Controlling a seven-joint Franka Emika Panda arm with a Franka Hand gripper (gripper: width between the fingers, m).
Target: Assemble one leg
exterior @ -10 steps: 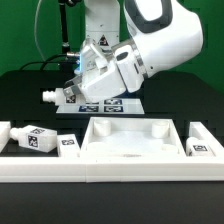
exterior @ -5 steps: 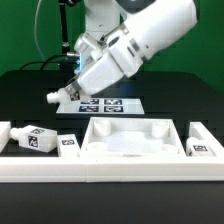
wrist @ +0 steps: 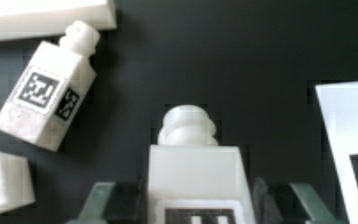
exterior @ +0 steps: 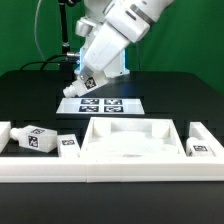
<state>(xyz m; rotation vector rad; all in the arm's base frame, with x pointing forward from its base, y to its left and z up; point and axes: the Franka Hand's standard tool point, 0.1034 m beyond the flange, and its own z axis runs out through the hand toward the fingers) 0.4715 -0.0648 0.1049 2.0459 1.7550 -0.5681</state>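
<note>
My gripper (exterior: 86, 80) is shut on a leg (exterior: 76, 88), a short white square post with a tag marker. It holds the leg tilted, up in the air above the marker board (exterior: 100, 104). In the wrist view the same leg (wrist: 195, 160) stands between my two fingers (wrist: 105, 205), its rounded end pointing away from the gripper (wrist: 202, 212). The white tray-like tabletop (exterior: 130, 140) lies at the front middle.
Two loose legs (exterior: 36, 140) (exterior: 68, 145) lie at the exterior view's left and one (exterior: 201, 148) at its right. A low white wall (exterior: 110, 168) runs along the front. The wrist view shows another leg (wrist: 48, 90) and the end of the low white wall.
My gripper has risen and swung up from just above the table, carrying the leg with it. The leg's free end moved up and toward the exterior view's right.
</note>
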